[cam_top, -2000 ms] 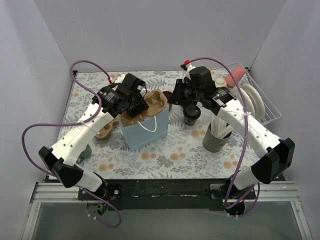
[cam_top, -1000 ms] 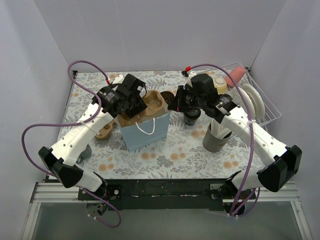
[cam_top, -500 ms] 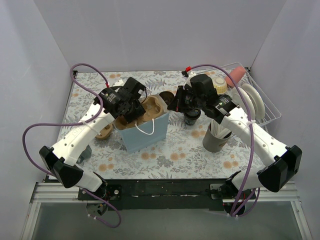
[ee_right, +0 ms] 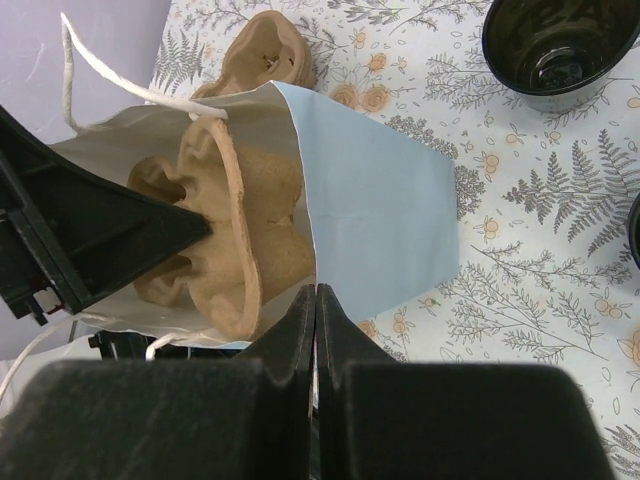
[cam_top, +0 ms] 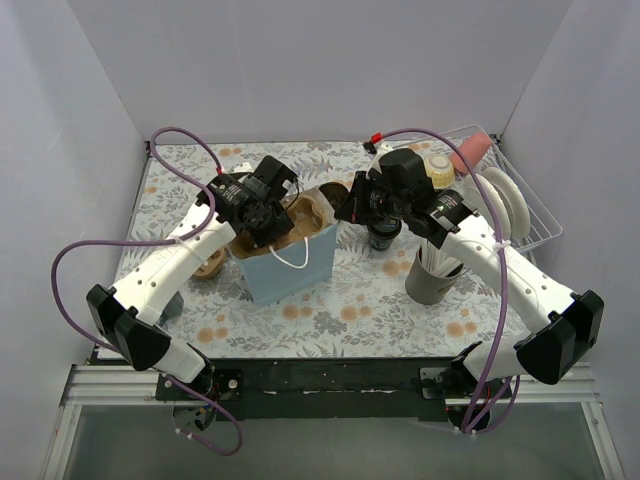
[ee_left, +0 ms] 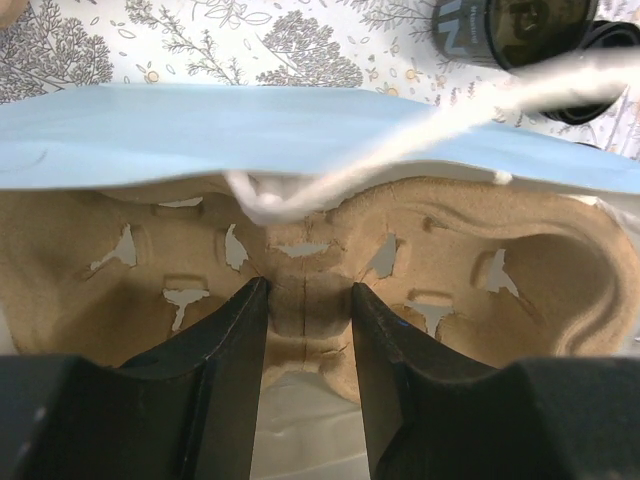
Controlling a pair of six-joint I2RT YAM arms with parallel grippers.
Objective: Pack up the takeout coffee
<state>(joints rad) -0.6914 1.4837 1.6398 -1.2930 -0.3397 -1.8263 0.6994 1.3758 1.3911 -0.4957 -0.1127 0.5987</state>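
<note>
A light blue paper bag [cam_top: 292,268] stands open mid-table. My left gripper [cam_top: 275,218] is shut on the middle rib of a brown pulp cup carrier [cam_top: 306,212], which sits partly inside the bag. In the left wrist view the fingers [ee_left: 232,340] clamp that rib of the carrier [ee_left: 305,300] behind the bag wall [ee_left: 250,130]. My right gripper [cam_top: 345,212] is shut on the bag's upper edge [ee_right: 312,270], next to the carrier [ee_right: 220,230]. A black coffee cup [cam_top: 383,234] stands on the table under the right wrist. It also shows in the right wrist view [ee_right: 560,40] and the left wrist view [ee_left: 505,25].
A second brown carrier [cam_top: 208,265] lies left of the bag. A grey holder with white utensils [cam_top: 430,280] stands at the right front. A white wire rack with plates [cam_top: 520,210] fills the back right. The bag's white rope handle [ee_left: 420,140] hangs across the left wrist view.
My right gripper moved slightly toward the front and closed on the bag's edge, then held still. My left gripper moved the carrier lower into the bag.
</note>
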